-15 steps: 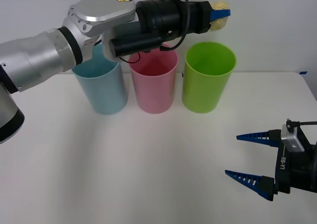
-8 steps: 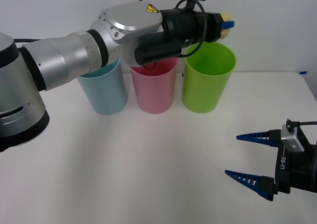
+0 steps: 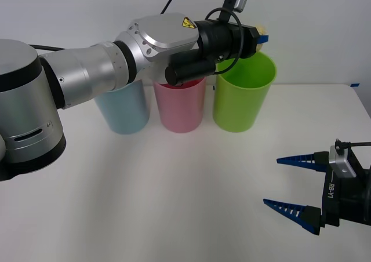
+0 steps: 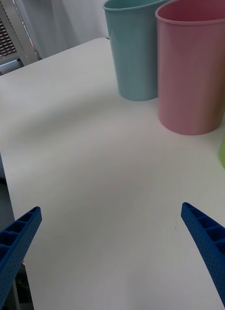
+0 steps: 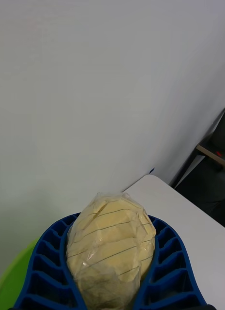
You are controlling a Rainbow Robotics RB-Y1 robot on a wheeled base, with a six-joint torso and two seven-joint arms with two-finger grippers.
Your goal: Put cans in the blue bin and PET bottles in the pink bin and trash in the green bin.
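My left gripper [image 3: 262, 35] hangs over the back rim of the green bin [image 3: 243, 91], shut on the trash [image 3: 262, 29], a pale-yellow wrinkly ball. In the left wrist view the trash [image 5: 111, 247] sits squeezed between the blue fingers [image 5: 49, 261], with a sliver of the green bin [image 5: 8, 281] beside them. The pink bin [image 3: 179, 105] stands in the middle of the row and the blue bin [image 3: 123, 106] to its left, both partly behind the left arm. My right gripper [image 3: 294, 184] rests open low over the table at the front right, its fingers [image 4: 209, 242] holding nothing.
The three bins stand in a row along the far side of the white table [image 3: 174, 192]. A wall rises just behind them. The pink bin [image 4: 192, 68] and blue bin [image 4: 134, 48] stand beyond the right gripper.
The left arm has carried the trash lower and slightly right, from above the green bin's rim level down to just over its back rim. The right arm has not moved.
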